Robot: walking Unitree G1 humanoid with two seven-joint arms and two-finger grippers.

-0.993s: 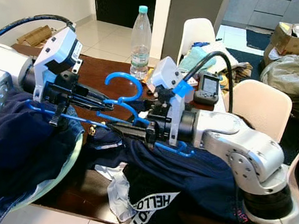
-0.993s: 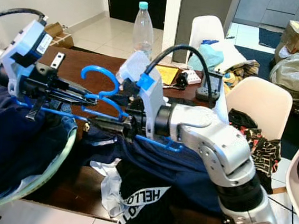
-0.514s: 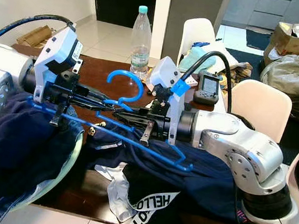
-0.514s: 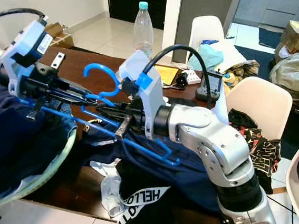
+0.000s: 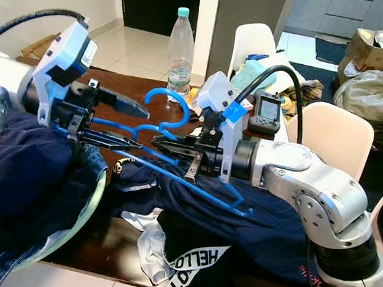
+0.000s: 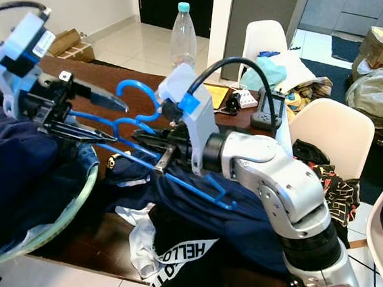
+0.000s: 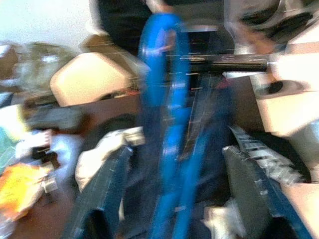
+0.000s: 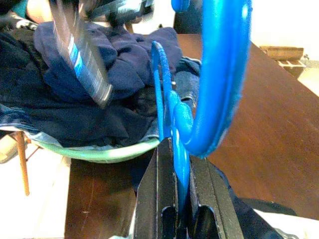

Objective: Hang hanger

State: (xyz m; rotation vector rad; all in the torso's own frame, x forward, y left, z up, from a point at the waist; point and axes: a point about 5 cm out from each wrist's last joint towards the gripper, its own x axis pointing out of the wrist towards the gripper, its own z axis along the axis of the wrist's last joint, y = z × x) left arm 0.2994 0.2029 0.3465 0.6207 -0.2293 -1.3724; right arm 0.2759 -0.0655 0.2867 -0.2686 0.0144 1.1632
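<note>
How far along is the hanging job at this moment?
Done: the blue hanger is lifted off the table. In hand: the right gripper is clamped on it near the hook, while the left gripper is open around it. Left: the navy garment lies on the table below, not on the hanger, and nothing is hung.

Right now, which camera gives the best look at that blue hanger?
The left eye view: the whole blue hanger shows, hook up, between the left gripper and right gripper. The right eye view nearly matches it. The right wrist view shows its hook close up; the left wrist view is blurred.
</note>
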